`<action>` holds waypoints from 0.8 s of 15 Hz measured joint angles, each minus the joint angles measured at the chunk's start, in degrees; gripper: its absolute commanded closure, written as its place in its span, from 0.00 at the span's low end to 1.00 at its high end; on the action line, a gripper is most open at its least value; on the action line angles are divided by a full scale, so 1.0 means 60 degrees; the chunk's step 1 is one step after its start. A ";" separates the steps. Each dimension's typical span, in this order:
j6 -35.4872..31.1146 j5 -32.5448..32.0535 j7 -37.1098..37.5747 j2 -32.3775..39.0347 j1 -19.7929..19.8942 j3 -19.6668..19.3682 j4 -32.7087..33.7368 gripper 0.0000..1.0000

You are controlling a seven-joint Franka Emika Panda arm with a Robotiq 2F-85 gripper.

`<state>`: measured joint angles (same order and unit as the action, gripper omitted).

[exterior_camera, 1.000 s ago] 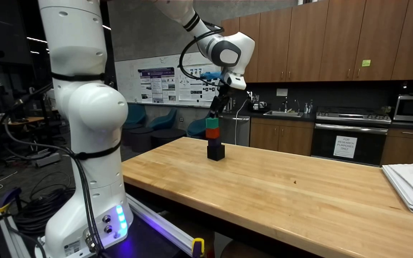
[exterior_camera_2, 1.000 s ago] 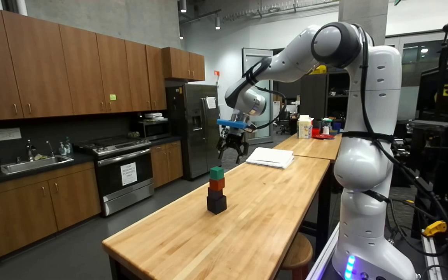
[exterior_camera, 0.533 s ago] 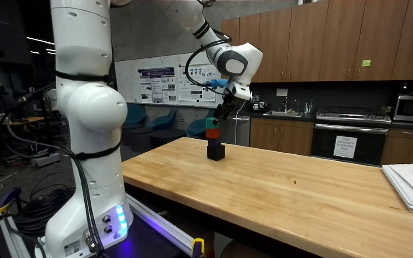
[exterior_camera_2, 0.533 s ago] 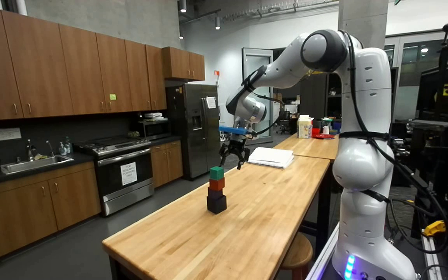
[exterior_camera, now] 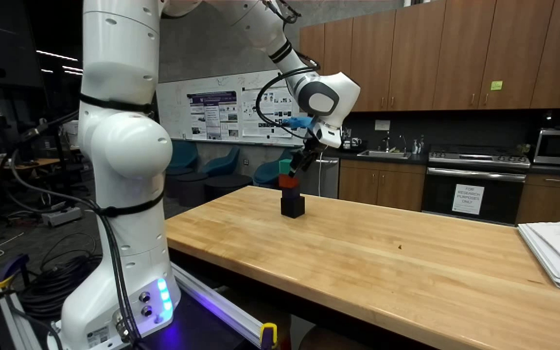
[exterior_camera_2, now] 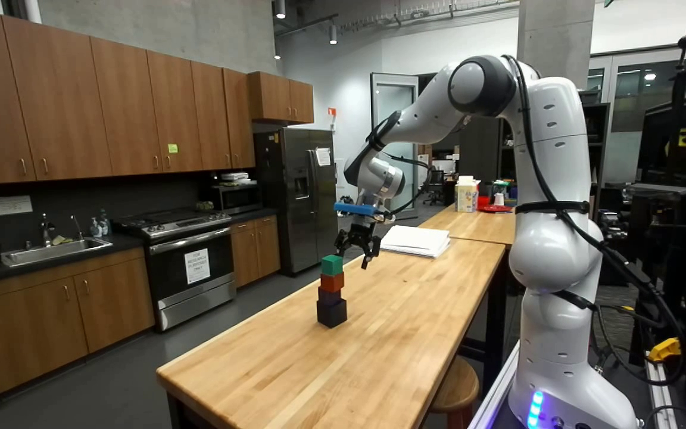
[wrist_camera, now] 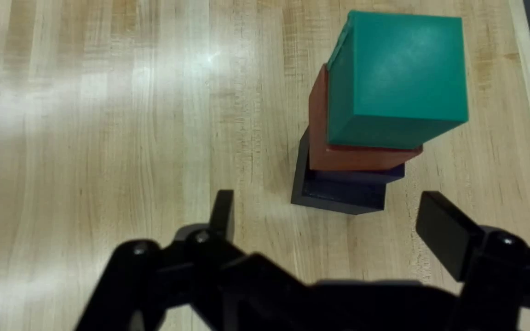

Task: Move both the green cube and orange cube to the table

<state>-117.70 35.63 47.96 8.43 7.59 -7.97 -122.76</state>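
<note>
The green cube [wrist_camera: 407, 69] is on top of a stack of cubes, large in the wrist view and also seen in both exterior views [exterior_camera: 285, 166] [exterior_camera_2: 331, 265]. The orange cube [wrist_camera: 361, 159] is directly under it, partly covered by it in the wrist view; it also shows in an exterior view [exterior_camera_2: 331, 282]. The stack stands on the wooden table [exterior_camera_2: 295, 369]. My gripper [wrist_camera: 327, 207] is open, its fingers apart with nothing between them. In an exterior view the gripper [exterior_camera_2: 354, 257] hangs beside the stack's top, its fingertips near the green cube's height.
Under the orange cube are a dark purple cube [exterior_camera_2: 329, 296] and a larger black cube [exterior_camera_2: 331, 313] at the base. A pile of white papers [exterior_camera_2: 415, 240] lies on the table. A wooden stool [exterior_camera_2: 459, 384] stands by the table's side.
My gripper has come down from above the stack to about the green cube's height, shifting right in an exterior view. The fingers stay open. The stack has not moved.
</note>
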 measured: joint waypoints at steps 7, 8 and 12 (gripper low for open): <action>-0.0033 0.0301 -0.0291 0.0579 -0.0094 0.0131 0.0396 0.00; -0.0043 0.0301 -0.0291 0.0663 -0.0116 0.0154 0.0480 0.00; -0.0045 0.0301 -0.0291 0.1010 -0.0191 0.0244 0.0892 0.00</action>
<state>-117.97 37.43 46.22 14.49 6.45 -6.51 -117.40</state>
